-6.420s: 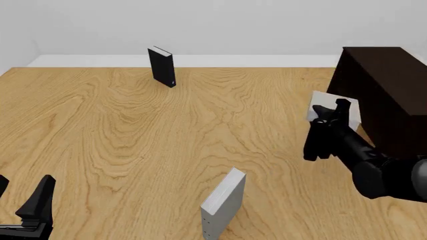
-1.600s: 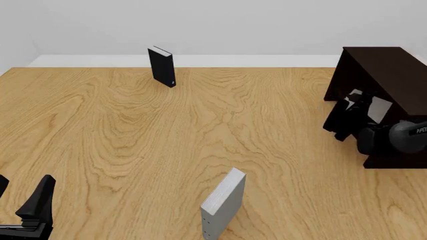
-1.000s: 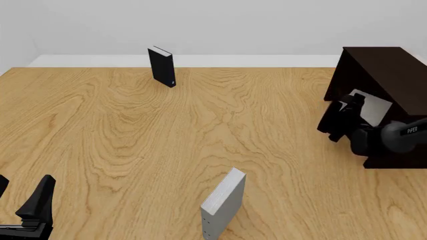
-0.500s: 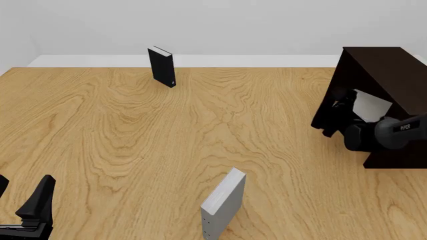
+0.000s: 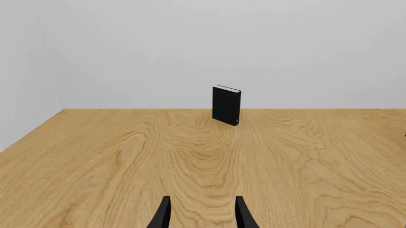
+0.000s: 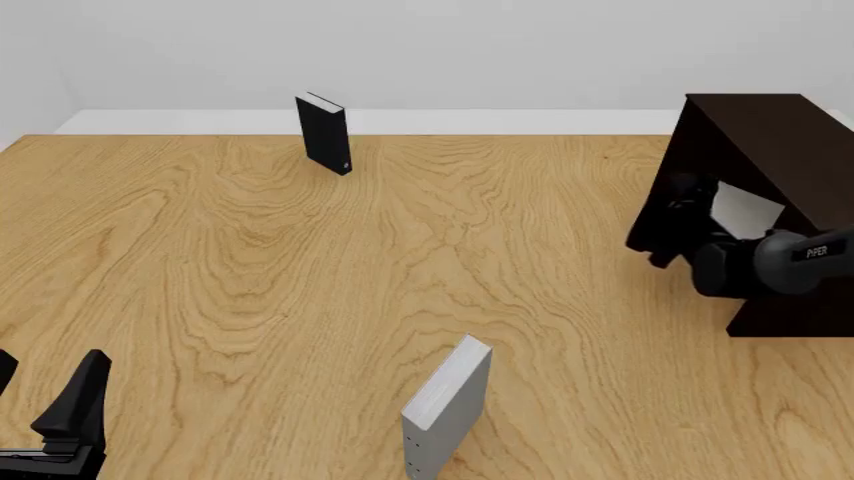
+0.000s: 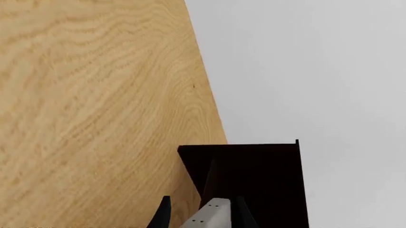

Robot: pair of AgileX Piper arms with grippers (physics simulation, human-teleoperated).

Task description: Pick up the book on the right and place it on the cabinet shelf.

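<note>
Bright, even, flat light; sharp throughout; no glare or blur.

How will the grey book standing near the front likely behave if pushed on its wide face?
The grey book stands upright on a narrow edge, so it would probably tip over. It looks like a stiff slab, so it should hardly bend.

Black book point(image 6: 324, 133) upright at the far side of the table point(image 6: 200, 260); grey dotted book point(image 6: 446, 407) upright near the front.
</note>
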